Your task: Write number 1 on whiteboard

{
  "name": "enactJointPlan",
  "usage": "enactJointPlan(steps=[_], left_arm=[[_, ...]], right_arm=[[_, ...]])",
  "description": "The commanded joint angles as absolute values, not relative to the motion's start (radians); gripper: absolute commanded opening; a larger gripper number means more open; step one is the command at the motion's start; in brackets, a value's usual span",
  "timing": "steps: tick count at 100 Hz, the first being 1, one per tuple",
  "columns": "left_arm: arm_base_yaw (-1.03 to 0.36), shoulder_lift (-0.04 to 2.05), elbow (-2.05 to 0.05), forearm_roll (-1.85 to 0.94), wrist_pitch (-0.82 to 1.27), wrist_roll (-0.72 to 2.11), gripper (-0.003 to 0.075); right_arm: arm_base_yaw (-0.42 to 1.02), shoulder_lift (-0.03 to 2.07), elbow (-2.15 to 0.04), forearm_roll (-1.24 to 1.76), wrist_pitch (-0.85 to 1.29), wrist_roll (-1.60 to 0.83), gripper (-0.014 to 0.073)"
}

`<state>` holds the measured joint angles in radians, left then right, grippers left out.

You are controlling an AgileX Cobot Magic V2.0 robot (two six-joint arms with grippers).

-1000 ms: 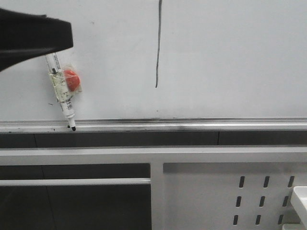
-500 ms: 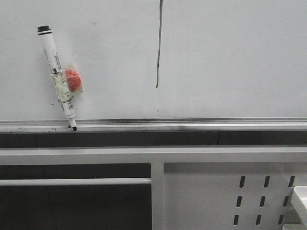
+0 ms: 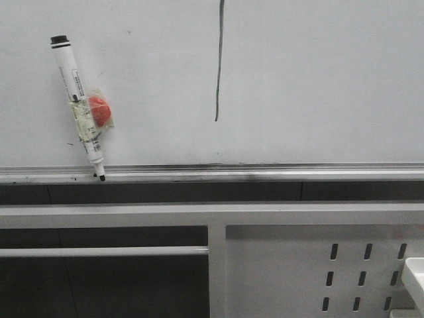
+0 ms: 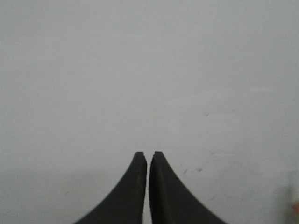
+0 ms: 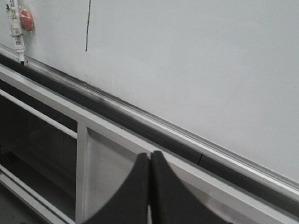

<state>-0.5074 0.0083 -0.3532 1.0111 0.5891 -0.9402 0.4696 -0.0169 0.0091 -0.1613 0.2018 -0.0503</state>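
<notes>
Front view shows the whiteboard (image 3: 318,79) filling the upper part of the scene, with the number 1 (image 3: 218,63) drawn on it as a thin black stroke, nearly vertical and slightly curved, its upper end cut off by the picture's edge. Neither end effector appears in this view. A marker (image 3: 78,106) leans against the board, tilted, black cap up and tip resting on the silver rail (image 3: 265,171) along the board's lower edge; a small red round piece (image 3: 99,111) sits just beside its barrel. Below the rail runs a white metal frame (image 3: 218,265) with slotted holes.

Left wrist view has the left end effector (image 4: 148,155) clenched, fingertips nearly touching with only a hairline gap, gripping nothing, facing bare board surface (image 4: 149,70); the stroke is not visible ahead of it.

Right wrist view has the right end effector (image 5: 150,154) clenched as well, empty, held over the frame (image 5: 107,135). The stroke (image 5: 88,25) lies well apart from it, far ahead on the board (image 5: 210,60), with the marker (image 5: 15,28) farther off still, beyond the stroke.
</notes>
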Motion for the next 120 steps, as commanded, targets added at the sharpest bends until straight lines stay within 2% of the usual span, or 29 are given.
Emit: enactJointPlan(steps=[1, 25, 35, 56, 65, 72, 97, 120], left_arm=[[-0.508, 0.018, -0.38, 1.03, 0.643, -0.948, -0.002], [-0.507, 0.02, -0.38, 1.025, 0.596, -0.948, -0.002], [-0.507, 0.021, -0.38, 0.911, 0.577, -0.879, -0.002], [-0.44, 0.021, -0.38, 0.409, 0.509, -0.311, -0.002], [-0.376, 0.021, -0.38, 0.128, 0.421, 0.016, -0.002], [-0.307, 0.016, -0.365, -0.015, 0.337, 0.155, -0.002], [-0.079, -0.024, -0.199, -0.149, 0.154, 0.175, -0.002], [0.035, -0.024, 0.034, -0.186, 0.0, 0.175, -0.002]], right_arm=[[0.464, -0.03, 0.021, -0.171, 0.135, -0.05, -0.0069], [0.464, -0.03, 0.021, -0.171, 0.135, -0.05, -0.0069], [0.464, -0.03, 0.021, -0.171, 0.135, -0.05, -0.0069], [0.464, -0.03, 0.021, -0.171, 0.135, -0.05, -0.0069], [0.464, -0.03, 0.021, -0.171, 0.135, -0.05, -0.0069], [0.464, -0.03, 0.021, -0.171, 0.135, -0.05, -0.0069], [0.464, -0.03, 0.021, -0.171, 0.135, -0.05, -0.0069], [0.464, -0.03, 0.021, -0.171, 0.135, -0.05, -0.0069]])
